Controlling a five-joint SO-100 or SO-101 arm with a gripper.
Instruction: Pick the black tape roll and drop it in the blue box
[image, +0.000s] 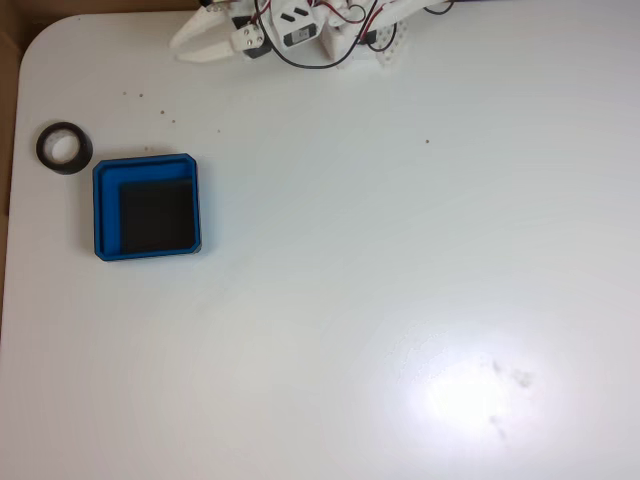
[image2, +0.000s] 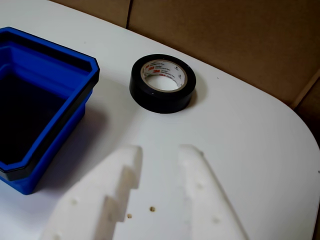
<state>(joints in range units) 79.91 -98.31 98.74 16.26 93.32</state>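
Observation:
The black tape roll (image: 43, 150) lies flat near the table's left edge in the fixed view, just up and left of the blue box (image: 105, 212), close to its corner. The box's black floor holds nothing. My white gripper (image: 186, 45) is at the table's top edge, well apart from both and pointing left. In the wrist view the tape roll (image2: 150, 98) lies ahead of the gripper (image2: 161, 150), with the blue box (image2: 60, 52) at the left. The fingers (image2: 202, 192) stand apart, open, with nothing between them.
The white table (image: 400, 280) has a rounded corner past the tape. Brown cardboard (image2: 225, 40) runs beyond that edge. The arm's body and wires (image: 310, 30) sit at the top centre. A light glare (image: 470, 395) marks the lower right.

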